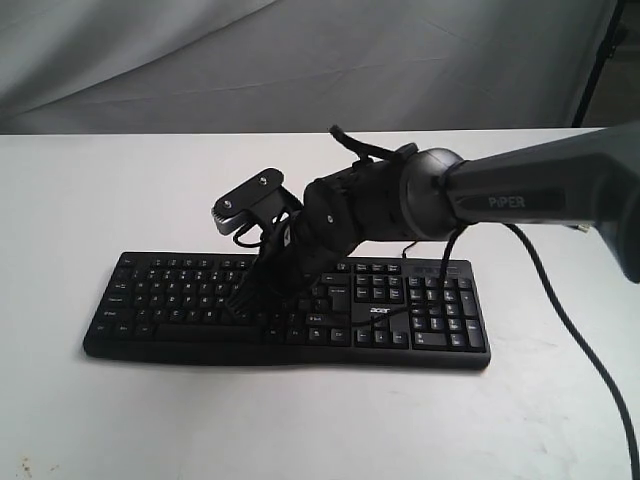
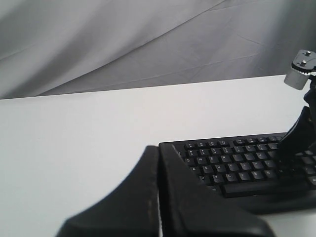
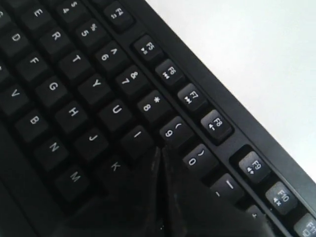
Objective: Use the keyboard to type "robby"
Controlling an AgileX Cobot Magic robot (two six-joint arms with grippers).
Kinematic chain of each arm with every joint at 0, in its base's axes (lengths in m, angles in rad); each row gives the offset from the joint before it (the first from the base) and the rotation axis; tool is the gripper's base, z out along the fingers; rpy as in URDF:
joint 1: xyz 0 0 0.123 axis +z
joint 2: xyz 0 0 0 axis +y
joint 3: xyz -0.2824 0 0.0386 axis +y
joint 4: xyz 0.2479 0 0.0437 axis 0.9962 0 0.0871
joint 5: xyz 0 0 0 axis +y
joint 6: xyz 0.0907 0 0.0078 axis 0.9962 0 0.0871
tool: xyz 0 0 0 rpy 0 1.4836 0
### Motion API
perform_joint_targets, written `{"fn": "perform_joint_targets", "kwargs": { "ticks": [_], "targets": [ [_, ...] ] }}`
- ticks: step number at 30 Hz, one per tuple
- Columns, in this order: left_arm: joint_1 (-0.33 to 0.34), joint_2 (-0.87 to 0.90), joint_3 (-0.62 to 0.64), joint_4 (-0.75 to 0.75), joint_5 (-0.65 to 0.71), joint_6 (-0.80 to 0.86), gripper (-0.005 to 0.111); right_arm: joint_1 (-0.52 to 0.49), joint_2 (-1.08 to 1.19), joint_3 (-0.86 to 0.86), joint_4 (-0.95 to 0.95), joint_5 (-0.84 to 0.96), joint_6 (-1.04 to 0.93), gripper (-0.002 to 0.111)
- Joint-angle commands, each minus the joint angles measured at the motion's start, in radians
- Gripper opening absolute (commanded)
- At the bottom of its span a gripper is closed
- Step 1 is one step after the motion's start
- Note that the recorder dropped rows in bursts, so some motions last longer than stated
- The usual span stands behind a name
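The wide black keyboard (image 1: 160,292) with white legends and an "acer" logo lies across the white table. My right gripper (image 1: 246,300) reaches in from the right and is shut, its tips down on the letter keys in the middle. In the right wrist view the shut right gripper (image 3: 160,149) meets the keys just past the I key (image 3: 138,135) and below the 9 key (image 3: 173,130), where O would be; that key is hidden under the fingers. My left gripper (image 2: 158,148) is shut and empty, off the keyboard's (image 2: 232,165) left end. It is out of the exterior view.
The white table (image 1: 80,200) extends on all sides of the keyboard. A grey cloth backdrop (image 1: 300,60) hangs behind. A black cable (image 1: 570,330) from the right arm trails over the table at the right. The right arm (image 2: 298,133) shows in the left wrist view.
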State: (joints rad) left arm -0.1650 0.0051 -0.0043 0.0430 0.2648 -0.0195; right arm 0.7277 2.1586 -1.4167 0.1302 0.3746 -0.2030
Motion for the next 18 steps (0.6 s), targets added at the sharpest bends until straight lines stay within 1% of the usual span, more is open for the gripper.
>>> {"fn": "perform_joint_targets", "kwargs": {
  "ticks": [1,6,12,14,18],
  "targets": [
    [-0.006,-0.005,0.004,0.005,-0.007,-0.003,0.0,-0.009,0.018,0.003,-0.01,-0.019,0.002,0.0],
    [-0.006,-0.005,0.004,0.005,-0.007,-0.003,0.0,-0.009,0.01,0.001,-0.013,-0.023,0.002,0.0],
    [-0.006,-0.005,0.004,0.005,-0.007,-0.003,0.0,0.0,-0.077,-0.013,-0.012,0.043,0.002,0.0],
    [-0.006,-0.005,0.004,0.005,-0.007,-0.003,0.0,0.032,-0.077,-0.059,-0.012,0.096,0.002,0.0],
    [-0.006,-0.005,0.004,0.005,-0.007,-0.003,0.0,0.107,-0.056,-0.109,-0.001,0.109,0.005,0.0]
  ]
}}
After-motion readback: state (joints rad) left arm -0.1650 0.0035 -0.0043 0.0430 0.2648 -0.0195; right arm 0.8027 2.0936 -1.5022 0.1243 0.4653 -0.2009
